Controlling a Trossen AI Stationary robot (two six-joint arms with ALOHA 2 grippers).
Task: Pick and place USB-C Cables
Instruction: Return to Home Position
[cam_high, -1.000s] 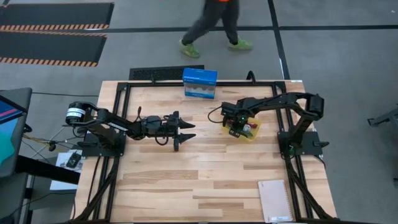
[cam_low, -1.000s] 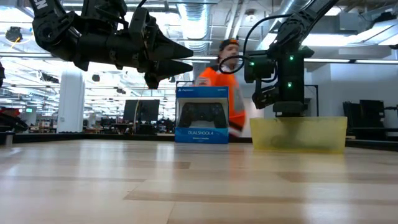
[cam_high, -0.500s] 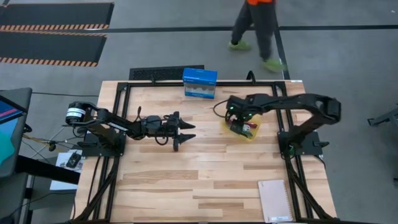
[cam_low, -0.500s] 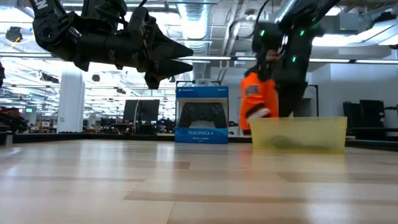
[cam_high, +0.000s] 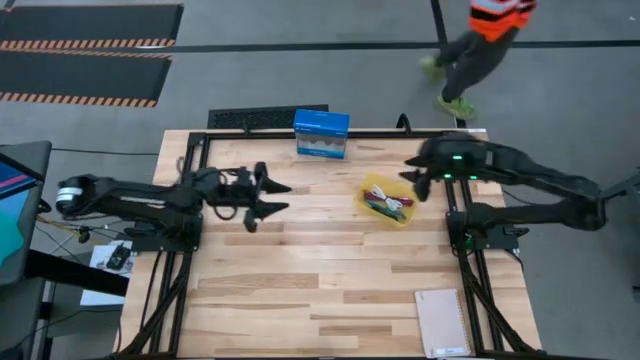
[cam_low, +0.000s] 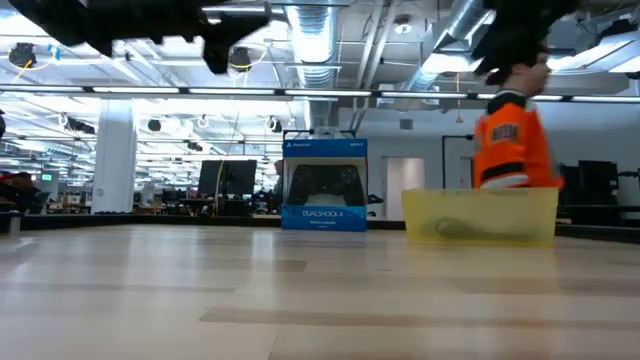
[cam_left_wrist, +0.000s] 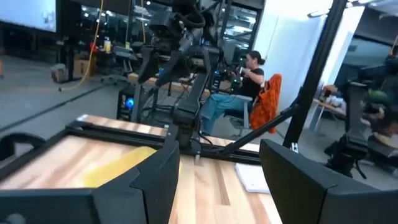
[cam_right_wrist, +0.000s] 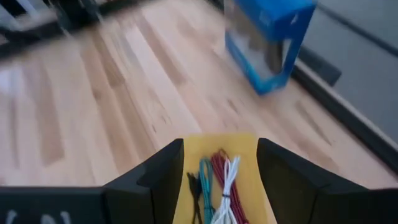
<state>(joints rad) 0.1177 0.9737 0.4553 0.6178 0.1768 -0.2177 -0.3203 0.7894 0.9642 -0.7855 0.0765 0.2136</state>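
Note:
The USB-C cables (cam_right_wrist: 214, 180), one each black, teal, maroon and white, lie side by side in the yellow tray (cam_high: 388, 200), right of the table's middle. My right gripper (cam_high: 412, 180) hangs open in the air just right of the tray, looking down over the cables (cam_high: 386, 204), and touches nothing. My left gripper (cam_high: 275, 195) is open and raised over the table's left half, pointing toward the tray. In the low view both arms show only at the top edge, well above the tray (cam_low: 480, 215).
A blue controller box (cam_high: 321, 133) stands at the far edge, left of the tray. A pale notebook (cam_high: 442, 322) lies at the near right corner. A person in orange (cam_high: 485, 40) walks on the floor beyond the far edge. Bare wood spans the middle and near side.
My right gripper has risen out of the yellow tray and drawn back toward the table's right edge, while the cables stay lying in the tray. My left gripper has lifted and pulled back toward the left edge. The person has walked from left to right behind the table.

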